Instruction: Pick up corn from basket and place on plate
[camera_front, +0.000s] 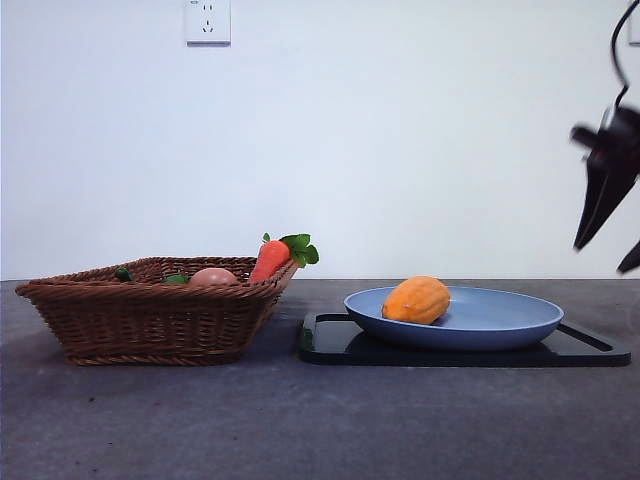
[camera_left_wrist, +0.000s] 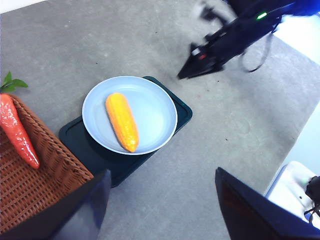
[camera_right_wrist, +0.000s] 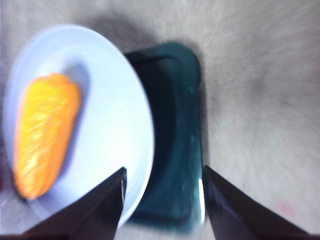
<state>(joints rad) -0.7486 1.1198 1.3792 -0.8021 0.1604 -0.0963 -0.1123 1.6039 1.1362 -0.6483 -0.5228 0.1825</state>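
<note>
One corn (camera_front: 417, 299) lies on the one blue plate (camera_front: 500, 318), which sits on a black tray (camera_front: 590, 350) at lower right of the front view. One carrot (camera_front: 270, 259) leans on the rim of the basket (camera_front: 150, 320) at lower left, nothing between them. The grey table (camera_front: 300, 420) meets a white wall with a socket (camera_front: 207, 20); the right gripper (camera_front: 605, 205) hangs at the right edge, jaws apart and empty, as is the left gripper (camera_left_wrist: 160, 205).

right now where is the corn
The corn lies on the blue plate, which sits on the black tray beside the basket in the front view.
</note>
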